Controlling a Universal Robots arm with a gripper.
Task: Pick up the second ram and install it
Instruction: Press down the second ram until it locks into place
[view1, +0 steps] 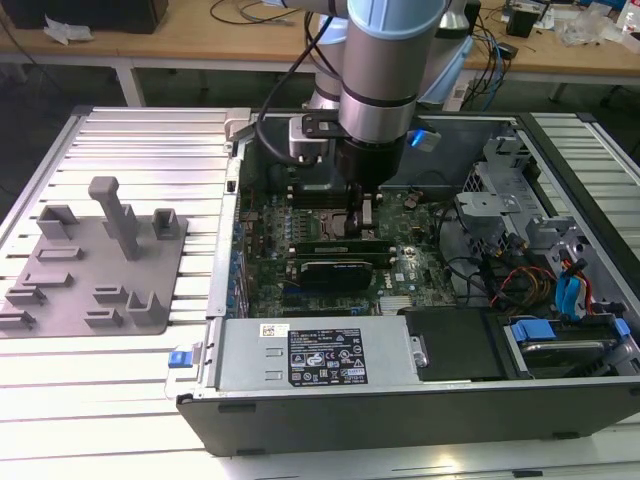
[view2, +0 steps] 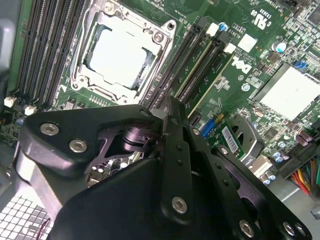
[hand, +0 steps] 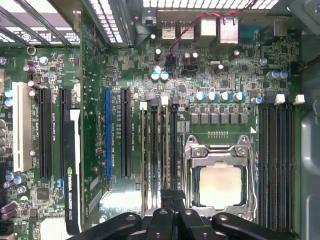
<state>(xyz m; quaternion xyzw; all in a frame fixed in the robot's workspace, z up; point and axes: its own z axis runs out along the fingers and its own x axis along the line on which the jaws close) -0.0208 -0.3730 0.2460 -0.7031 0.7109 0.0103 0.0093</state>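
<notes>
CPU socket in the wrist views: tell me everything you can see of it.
The CPU socket lies flat on the green motherboard, between two banks of black memory slots. A silvery metal retention frame with screws at its corners is closed around a bare, pale, square processor lid. No cooler is mounted on it, and in both wrist views nothing rests on the lid.
</notes>
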